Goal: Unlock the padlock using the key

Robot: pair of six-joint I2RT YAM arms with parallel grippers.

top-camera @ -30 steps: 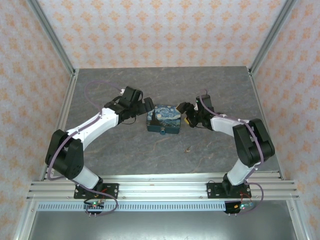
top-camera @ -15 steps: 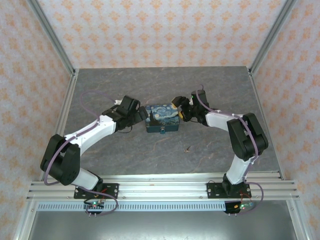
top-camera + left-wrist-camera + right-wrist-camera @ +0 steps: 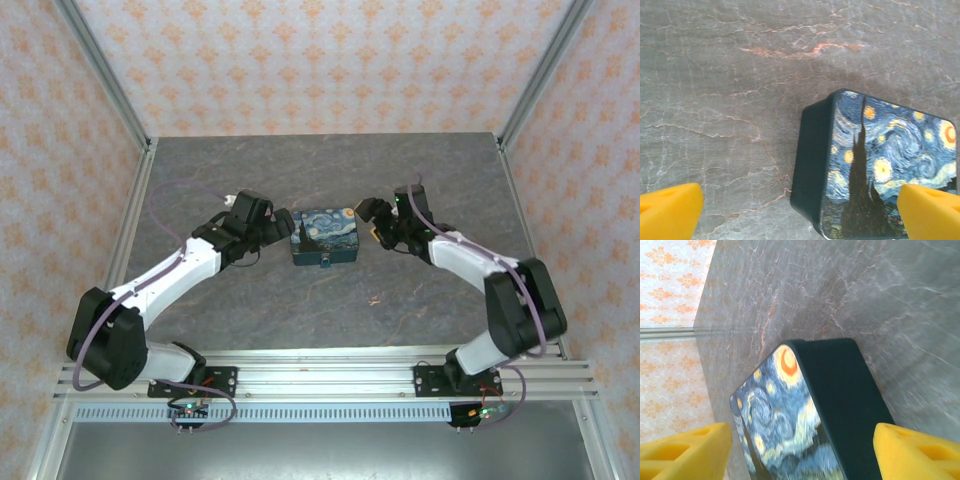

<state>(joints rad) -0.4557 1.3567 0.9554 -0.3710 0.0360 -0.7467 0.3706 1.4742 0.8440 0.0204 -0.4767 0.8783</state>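
- The grey, marble-veined bench (image 3: 430,170) is enclosed by orange-patterned wallpapered walls (image 3: 320,60) and metal frame posts (image 3: 100,70).
- A blue night-sky box (image 3: 325,232) sits mid-bench, with the tiny padlock (image 3: 325,265) on its near side.
- The left claw (image 3: 283,228) is spread wide at the box's left end and holds nothing.
- The right claw (image 3: 368,222) is open at the right end, its yellow fingers (image 3: 920,452) flanking the box. I cannot tell whether they touch it.

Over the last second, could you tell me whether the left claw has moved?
Yes. The left claw slid toward the table's near edge, from the painted box's far-left corner to beside its left side.
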